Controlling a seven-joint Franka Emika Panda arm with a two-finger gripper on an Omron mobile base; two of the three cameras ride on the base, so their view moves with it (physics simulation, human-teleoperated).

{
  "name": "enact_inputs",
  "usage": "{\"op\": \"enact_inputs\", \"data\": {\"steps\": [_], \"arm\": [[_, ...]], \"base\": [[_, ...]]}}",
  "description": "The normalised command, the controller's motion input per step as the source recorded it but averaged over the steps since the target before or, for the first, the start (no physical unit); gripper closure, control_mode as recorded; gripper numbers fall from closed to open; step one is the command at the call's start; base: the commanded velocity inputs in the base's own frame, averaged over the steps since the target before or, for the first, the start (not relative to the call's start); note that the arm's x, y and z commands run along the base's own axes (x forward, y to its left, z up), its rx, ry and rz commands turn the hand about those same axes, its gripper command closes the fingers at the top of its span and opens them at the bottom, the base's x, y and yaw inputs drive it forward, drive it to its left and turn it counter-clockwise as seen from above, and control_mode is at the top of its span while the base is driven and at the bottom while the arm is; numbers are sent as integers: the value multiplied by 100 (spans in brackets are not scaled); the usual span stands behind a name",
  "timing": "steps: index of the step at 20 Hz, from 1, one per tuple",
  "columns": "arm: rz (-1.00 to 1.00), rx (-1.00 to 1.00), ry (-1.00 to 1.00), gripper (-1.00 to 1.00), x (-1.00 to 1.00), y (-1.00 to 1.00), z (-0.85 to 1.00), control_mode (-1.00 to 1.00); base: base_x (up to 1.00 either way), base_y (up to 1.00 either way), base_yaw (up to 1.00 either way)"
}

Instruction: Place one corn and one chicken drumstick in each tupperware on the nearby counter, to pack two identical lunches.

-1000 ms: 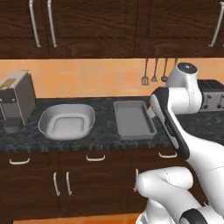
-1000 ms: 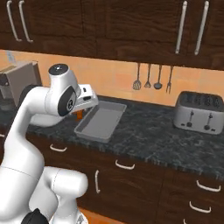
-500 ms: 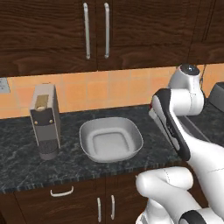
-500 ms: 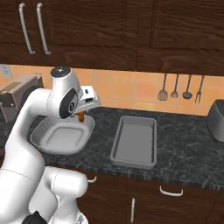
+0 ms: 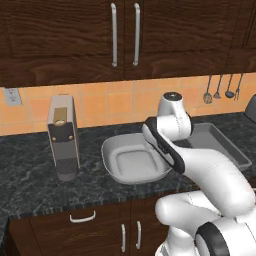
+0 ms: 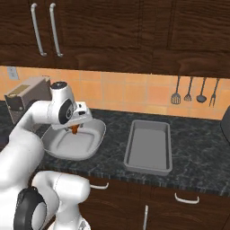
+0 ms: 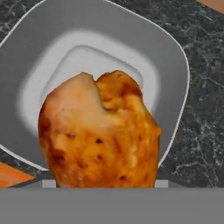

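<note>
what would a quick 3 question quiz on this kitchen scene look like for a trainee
1. True or false: the gripper holds a chicken drumstick.
2. Which container lies below the drumstick? A) the pale rounded tub B) the darker rectangular tray
3. Fill in: both containers sit on the dark speckled ____.

Key:
1. True; the drumstick hangs from the gripper.
2. A; the hand view looks down past the drumstick into the tub.
3. counter.

Even, flat rendered light, soft faint shadows, no glare, slightly blurred close-up textures.
</note>
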Motion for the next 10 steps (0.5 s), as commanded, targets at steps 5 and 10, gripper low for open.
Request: {"op": "enact_inputs", "data": {"steps": [5, 10], "arm": [[0, -1, 19, 100, 93, 22, -94, -100], [0, -4, 5, -100, 74, 20, -81, -100]], "base": [[0, 0, 0], [0, 0, 0]]}}
